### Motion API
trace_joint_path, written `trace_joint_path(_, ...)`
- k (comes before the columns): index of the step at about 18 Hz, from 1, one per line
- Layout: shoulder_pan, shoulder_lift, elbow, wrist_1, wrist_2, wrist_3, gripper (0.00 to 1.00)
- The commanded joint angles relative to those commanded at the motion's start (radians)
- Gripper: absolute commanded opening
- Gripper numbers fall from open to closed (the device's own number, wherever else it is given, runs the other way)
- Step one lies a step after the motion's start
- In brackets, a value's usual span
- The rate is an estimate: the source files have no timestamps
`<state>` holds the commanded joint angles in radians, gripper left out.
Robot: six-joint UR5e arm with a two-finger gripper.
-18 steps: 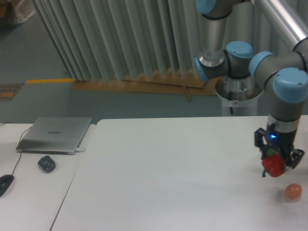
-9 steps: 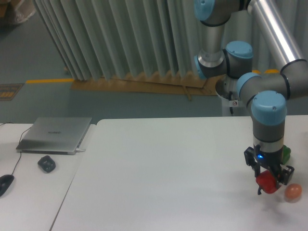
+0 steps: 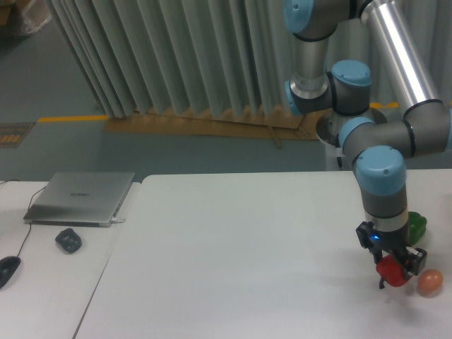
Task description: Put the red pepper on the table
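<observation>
From the fixed camera, I am reaching down over the right side of the table [image 3: 233, 261], my forearm pointing straight down with its blue-capped joint above the wrist. My gripper [image 3: 393, 271] is clamped on the red pepper [image 3: 391, 272], the dark fingers pressing against it from either side. I cannot tell whether the pepper's underside is touching the tabletop or hanging just above it. A small blue light is glowing on my wrist just above the fingers.

Just to the right of the pepper, the orange-pink ball [image 3: 429, 282] is resting on the table, close to my outer finger but seemingly apart from it. Behind my wrist, the green pepper [image 3: 416, 224] is peeking out on the table, partly hidden by my arm.

On the adjoining desk [image 3: 42, 282] to the left, a closed silver laptop [image 3: 81, 197] is lying flat, with a small dark object [image 3: 68, 240] in front of it and a mouse [image 3: 7, 269] at the frame's edge. Pale pleated curtains [image 3: 176, 56] are hanging behind the table.
</observation>
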<state>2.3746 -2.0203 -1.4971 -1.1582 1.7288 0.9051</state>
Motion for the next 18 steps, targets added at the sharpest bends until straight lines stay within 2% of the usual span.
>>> trace_joint_path(7, 0.002, 0.014, 0.002, 0.0, 0.005, -0.006, 1.0)
trace_joint_path(9, 0.009, 0.047, 0.003, -0.003, 0.003, -0.003, 1.0)
trace_joint_path(18, 0.031, 0.072, 0.02, -0.006, 0.012, 0.0, 1.0)
